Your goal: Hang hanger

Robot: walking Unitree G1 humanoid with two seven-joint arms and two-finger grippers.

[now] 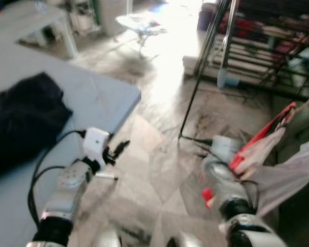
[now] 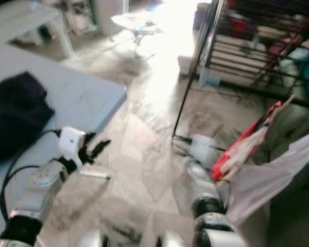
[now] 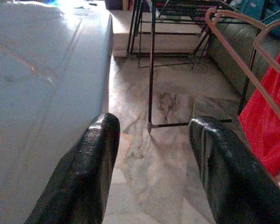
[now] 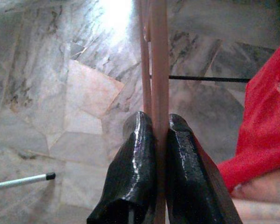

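Nearest the robot, the right tool [image 4: 159, 128] is clamped on the pinkish-brown hanger [image 4: 158, 60], its two black fingers [image 4: 137, 154] pressed against either side of the thin bar, which runs straight out beyond the fingertips over the marble floor [image 1: 154, 170]. The hanger carries a red garment [image 1: 257, 141] with pale cloth [image 1: 288, 175] draped below it, held on the robot's right, well apart from the desk. The left tool [image 3: 154, 158] is empty, its fingers spread wide, hovering just off the near corner of the grey desk [image 1: 98, 98]; a dark bundle of clothing [image 1: 20, 118] lies on the desk's left side. A slim white stick with a black tip [image 4: 23, 180] lies on the floor between the arms. Further out stands a black metal rack [image 1: 206, 67], its upright leg planted on the floor, with a laden shelf [image 1: 273, 41] behind it. The step in hand looks like carrying: the hanger is gripped but not yet near any rail. The next move likely calls for approaching the rack, raising the right arm and turning the hook [image 3: 224, 14] toward a bar; where that hanging bar sits cannot be told from here.
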